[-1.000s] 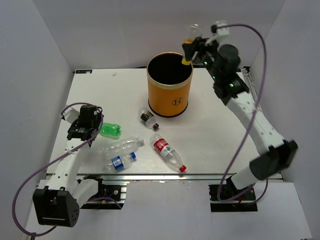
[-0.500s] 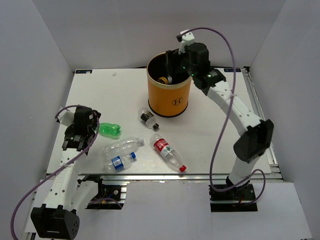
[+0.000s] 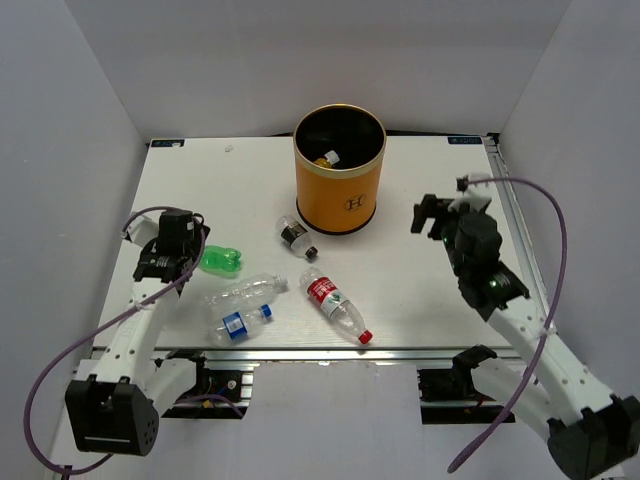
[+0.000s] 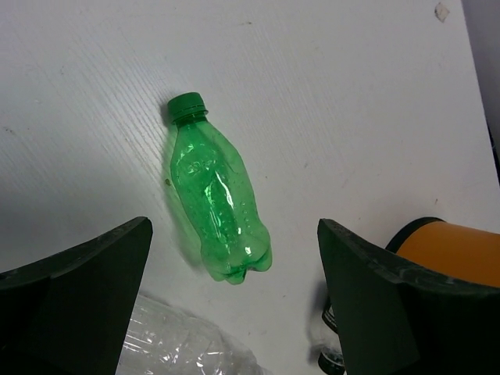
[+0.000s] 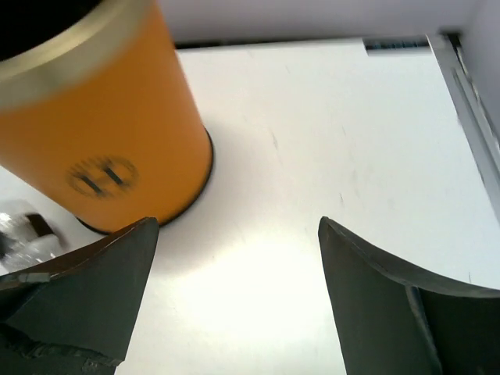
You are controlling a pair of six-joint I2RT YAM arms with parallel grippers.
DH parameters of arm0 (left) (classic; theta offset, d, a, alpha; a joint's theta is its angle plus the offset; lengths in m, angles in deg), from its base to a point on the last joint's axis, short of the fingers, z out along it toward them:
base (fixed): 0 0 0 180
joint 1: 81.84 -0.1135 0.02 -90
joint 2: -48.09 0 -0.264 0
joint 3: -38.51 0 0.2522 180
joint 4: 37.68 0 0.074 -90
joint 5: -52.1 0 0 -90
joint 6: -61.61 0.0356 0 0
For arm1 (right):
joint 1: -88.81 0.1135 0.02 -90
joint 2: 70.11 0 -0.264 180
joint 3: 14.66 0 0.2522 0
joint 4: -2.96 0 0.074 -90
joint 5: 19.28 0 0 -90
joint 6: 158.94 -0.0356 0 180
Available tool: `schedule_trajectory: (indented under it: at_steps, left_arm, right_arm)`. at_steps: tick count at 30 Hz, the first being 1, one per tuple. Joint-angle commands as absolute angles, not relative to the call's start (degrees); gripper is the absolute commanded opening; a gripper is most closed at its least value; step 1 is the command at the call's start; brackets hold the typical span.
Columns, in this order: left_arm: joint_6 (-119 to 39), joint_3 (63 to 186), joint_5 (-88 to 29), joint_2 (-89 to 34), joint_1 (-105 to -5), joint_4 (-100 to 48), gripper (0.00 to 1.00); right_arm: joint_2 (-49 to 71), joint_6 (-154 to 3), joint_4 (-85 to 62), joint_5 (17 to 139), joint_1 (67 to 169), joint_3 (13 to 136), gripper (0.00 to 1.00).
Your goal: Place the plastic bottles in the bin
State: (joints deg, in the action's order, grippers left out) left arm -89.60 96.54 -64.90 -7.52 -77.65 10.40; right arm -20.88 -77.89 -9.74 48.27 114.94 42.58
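One bottle with a yellow cap [image 3: 327, 158] already lies at the bottom of the orange bin [image 3: 340, 200], which stands upright toward the far middle of the white table [image 3: 420, 300], its gold rim ringing a black inside. Five bottles remain out, all lying on their sides on the near left: the black-labelled one [image 3: 294, 236] just beside the bin's base, the red-labelled one [image 3: 335, 305] nearer the front edge, a clear one [image 3: 245, 292], a blue-labelled one [image 3: 238, 322] close beside it, and the green bottle [image 3: 220, 261]. The green one is translucent and waisted, with its cap on. I'd judge the step in hand to be a fresh pick: the left gripper [image 4: 234, 234] hangs over the green bottle with its jaws spread wide and empty, one on each side of the base end, apart from it. Next it needs to come down and close across the body. The right gripper [image 5: 238, 226], likewise wide and holding nothing, hovers over bare table to the right of the bin.
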Motion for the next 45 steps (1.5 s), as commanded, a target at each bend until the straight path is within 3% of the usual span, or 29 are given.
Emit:
schedule_trajectory:
  at_steps: [1,6,13,16,17,18,20,21,27,30,32,37,41,43,44,45]
  left_arm:
    - [-91.4,96.0,-64.8,-11.4,-78.1,7.8,0.98]
    - [-91.8,96.1,-61.6,-21.1,-78.8,3.9,0.98]
    - [-89.9,100.5,-56.3,-37.3,-79.6,1.0,0.94]
    - [-88.1,101.9,-51.9,-42.2,-80.3,-0.8,0.68]
    - [-87.6,104.3,-51.5,-43.6,-80.4,0.2,0.47]
    - [-87.4,105.8,-51.6,-43.9,-80.4,1.2,0.36]
    - [-85.9,110.7,-51.3,-43.3,-80.4,2.3,0.03]
    - [-85.2,112.2,-50.7,-41.7,-80.4,2.1,0.00]
    - [-73.2,121.3,-37.7,-33.5,-78.9,-10.4,0.00]
    - [-68.4,128.3,-33.2,-33.0,-72.8,-17.0,0.01]
    - [-62.4,133.4,-33.7,-35.3,-66.2,-19.3,0.09]
    - [-58.3,147.3,-29.4,-43.7,-60.6,-23.6,0.13]
    - [-55.6,158.8,-27.4,-54.5,-56.5,-20.5,0.16]
    - [-53.9,162.2,-29.0,-57.3,-55.0,-18.8,0.30]
    - [-53.4,164.7,-30.0,-58.2,-53.9,-17.5,0.53]
    - [-52.9,166.0,-30.9,-60.1,-53.6,-16.9,0.64]
  right_arm:
    - [-29.1,-83.4,-6.7,42.8,114.0,36.5,0.89]
    - [-33.9,-83.1,-18.3,36.1,113.9,36.3,0.89]
    - [-37.4,-82.3,-17.7,35.6,113.9,33.8,0.89]
    - [-37.6,-82.3,-17.7,35.4,113.9,34.0,0.89]
    - [-37.8,-82.3,-17.7,35.3,113.8,34.1,0.89]
    - [-37.9,-82.3,-17.8,35.3,113.8,34.2,0.89]
    - [-38.4,-82.2,-18.2,35.3,113.8,34.2,0.89]
    - [-38.7,-82.3,-18.2,35.4,113.8,34.2,0.90]
    - [-39.0,-82.4,-17.5,35.7,113.8,33.5,0.89]
    - [-38.6,-82.3,-17.3,36.4,113.8,33.5,0.89]
    - [-38.1,-81.9,-17.3,37.0,113.8,33.4,0.89]
    - [-37.9,-80.2,-16.4,39.8,113.7,33.2,0.89]
    - [-37.1,-77.2,-15.2,50.0,113.8,33.1,0.89]
    - [-35.9,-75.7,-14.3,55.1,113.7,33.2,0.89]
    - [-35.6,-75.1,-14.1,60.0,113.8,33.4,0.89]
    - [-35.0,-73.8,-14.2,62.3,113.7,33.6,0.90]
